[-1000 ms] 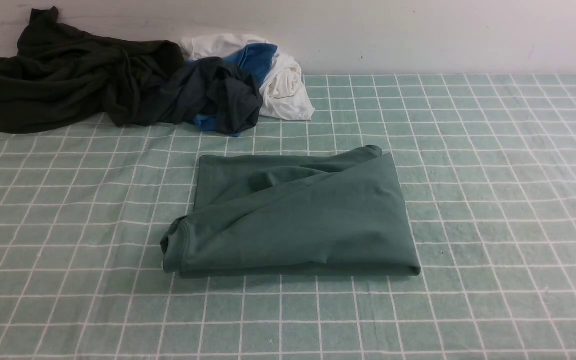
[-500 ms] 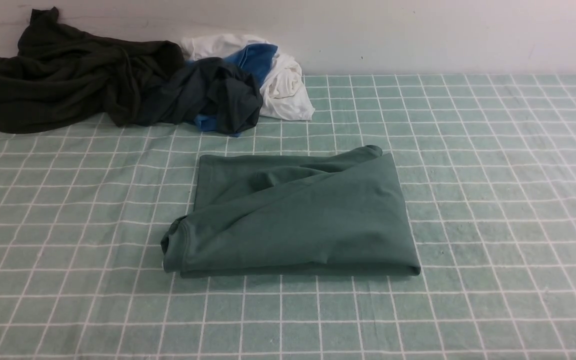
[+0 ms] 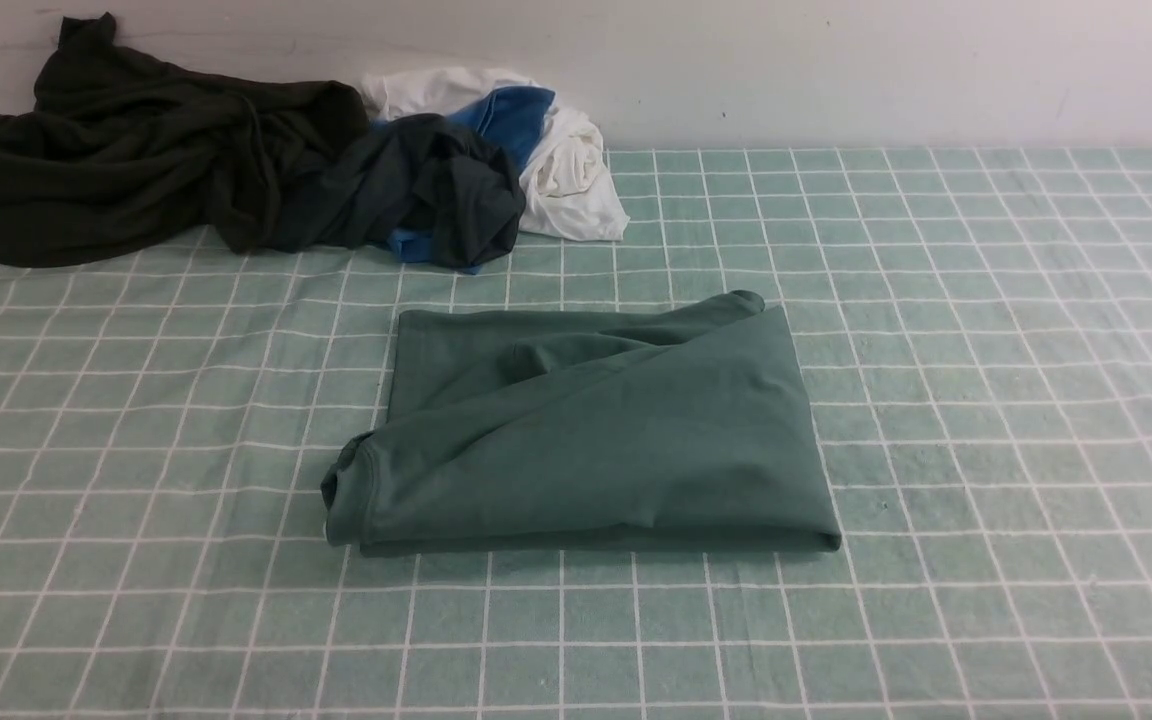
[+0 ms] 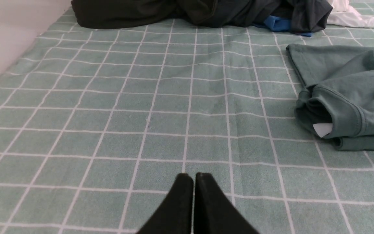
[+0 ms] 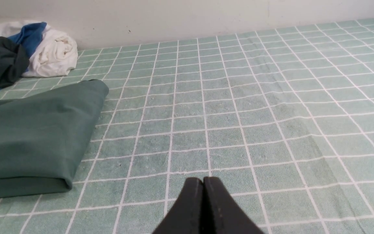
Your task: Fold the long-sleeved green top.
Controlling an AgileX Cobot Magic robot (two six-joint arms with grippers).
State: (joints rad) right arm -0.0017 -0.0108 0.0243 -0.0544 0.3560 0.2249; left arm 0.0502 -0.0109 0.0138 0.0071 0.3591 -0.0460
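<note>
The green long-sleeved top (image 3: 586, 440) lies folded into a thick rectangle in the middle of the checked cloth, its neck opening at the near left corner (image 4: 317, 120) with a white label showing. No arm shows in the front view. My left gripper (image 4: 193, 175) is shut and empty, low over the cloth to the left of the top (image 4: 346, 87). Over bare cloth to the right of the top's folded edge (image 5: 34, 139), my right gripper (image 5: 203, 178) is shut and holds nothing.
A very dark olive-black garment (image 3: 126, 150) is heaped at the far left by the wall. Beside it lie a charcoal-and-blue garment (image 3: 426, 190) and a white garment (image 3: 566, 170). The green checked cloth (image 3: 986, 350) covers the table up to the white back wall.
</note>
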